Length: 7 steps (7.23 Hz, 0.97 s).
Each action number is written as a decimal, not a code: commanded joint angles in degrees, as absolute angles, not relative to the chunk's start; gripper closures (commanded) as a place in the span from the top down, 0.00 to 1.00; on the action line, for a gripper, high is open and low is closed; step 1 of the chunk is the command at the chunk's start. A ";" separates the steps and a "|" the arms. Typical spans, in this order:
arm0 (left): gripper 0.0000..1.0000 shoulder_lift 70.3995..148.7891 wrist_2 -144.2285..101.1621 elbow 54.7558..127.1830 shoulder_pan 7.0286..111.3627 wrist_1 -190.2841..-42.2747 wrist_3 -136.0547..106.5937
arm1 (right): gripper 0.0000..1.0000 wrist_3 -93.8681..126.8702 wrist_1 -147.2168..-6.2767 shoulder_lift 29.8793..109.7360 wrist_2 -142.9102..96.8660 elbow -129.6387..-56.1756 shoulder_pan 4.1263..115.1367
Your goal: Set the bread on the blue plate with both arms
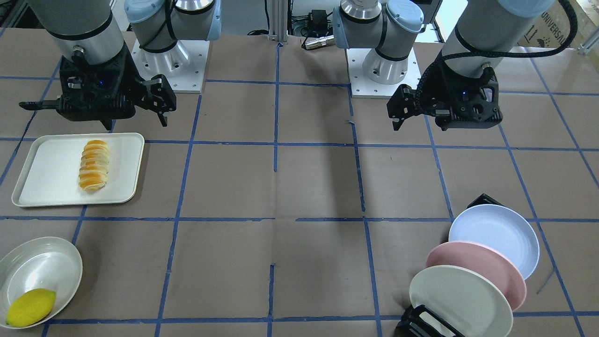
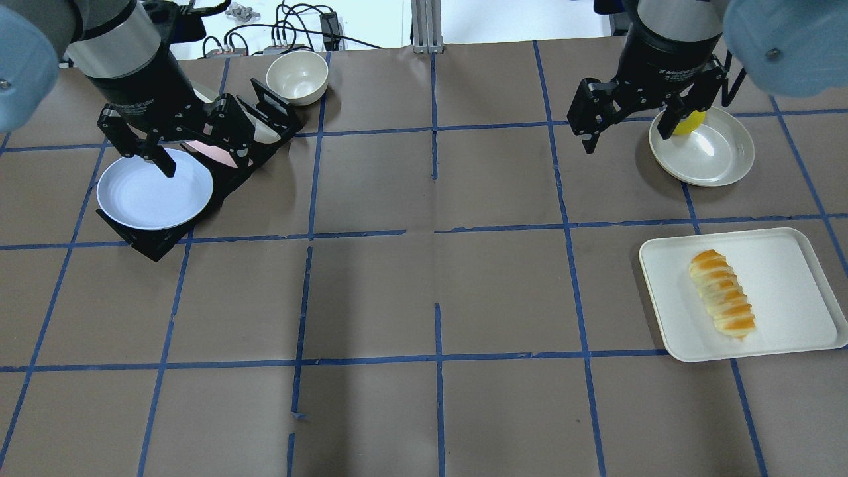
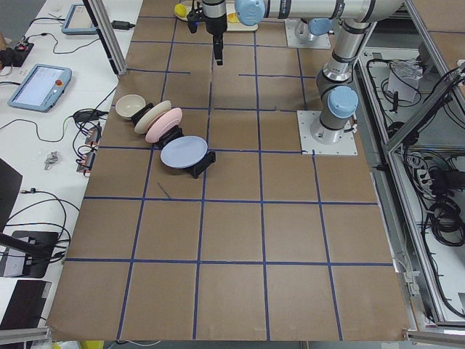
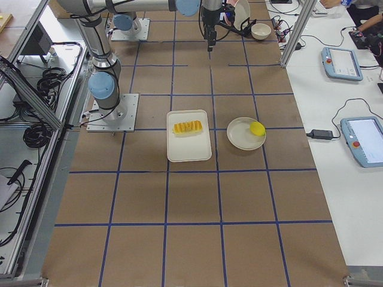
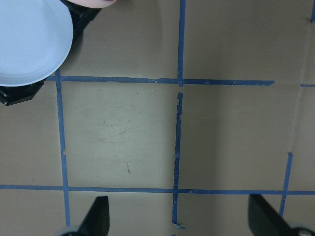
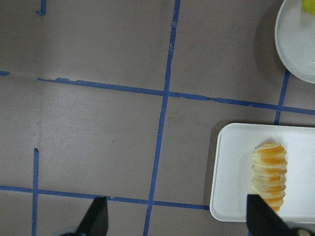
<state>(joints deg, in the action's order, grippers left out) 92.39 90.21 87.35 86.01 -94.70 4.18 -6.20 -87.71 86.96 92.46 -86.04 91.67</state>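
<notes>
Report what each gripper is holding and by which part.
Nothing is held. The left gripper and right gripper are open and empty; the bread lies untouched on the white tray.

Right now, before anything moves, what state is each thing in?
Ridged orange-and-cream bread loaf, lying untouched on the white rectangular tray.
Round pale blue plate, tilted in the black rack, empty.
Round pink plate, tilted in the rack, empty.
Smooth yellow lemon, resting in the shallow cream dish.
Left gripper, fingers open, empty.
Right gripper, fingers open, empty.
</notes>
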 commanded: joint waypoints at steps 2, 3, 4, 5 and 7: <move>1.00 94.73 90.26 87.28 75.55 -92.13 24.00 | 1.00 -5.97 -87.54 86.40 92.11 -86.39 89.67; 1.00 98.05 90.18 87.28 70.45 -88.37 33.57 | 0.97 -9.98 -90.06 86.31 92.37 -89.35 86.26; 1.00 101.65 90.09 86.58 66.49 -85.29 39.06 | 0.97 -23.33 -97.31 86.66 93.77 -95.82 80.65; 1.00 105.34 90.09 83.35 63.84 -84.21 45.29 | 0.96 -30.86 -104.95 87.10 94.39 -103.81 73.90; 1.00 116.31 89.48 72.56 61.01 -84.20 54.81 | 0.96 -33.05 -118.05 86.84 93.96 -116.13 65.42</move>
<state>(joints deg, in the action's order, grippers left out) 109.42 89.91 78.86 63.11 -84.52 49.13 -30.71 -109.34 87.18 94.01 -108.22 70.89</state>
